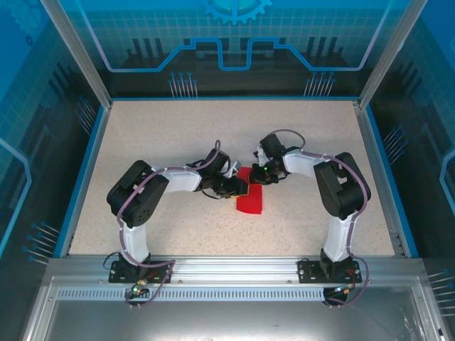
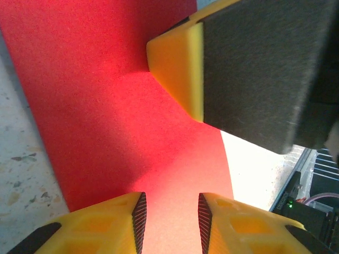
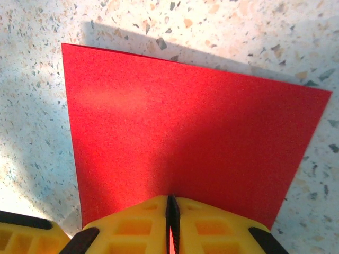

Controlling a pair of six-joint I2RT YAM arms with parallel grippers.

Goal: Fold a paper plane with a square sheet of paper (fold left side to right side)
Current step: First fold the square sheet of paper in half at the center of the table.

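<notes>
Two arms on it: right claw (image 3: pixel 172 222) pinched shut on an edge of the red paper (image 3: pixel 185 132), left claw (image 2: pixel 170 222) narrowly parted over it, mid-worktop (image 1: pixel 178 142). Paper looks thin, light and floppy and likely creases easily, so best held at an edge or corner.

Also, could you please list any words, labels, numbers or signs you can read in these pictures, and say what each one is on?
No text can be read.
The paper is plain red, with no print on it.
The back wall bears a gear outline and circuit-style lines, but no lettering.
</notes>
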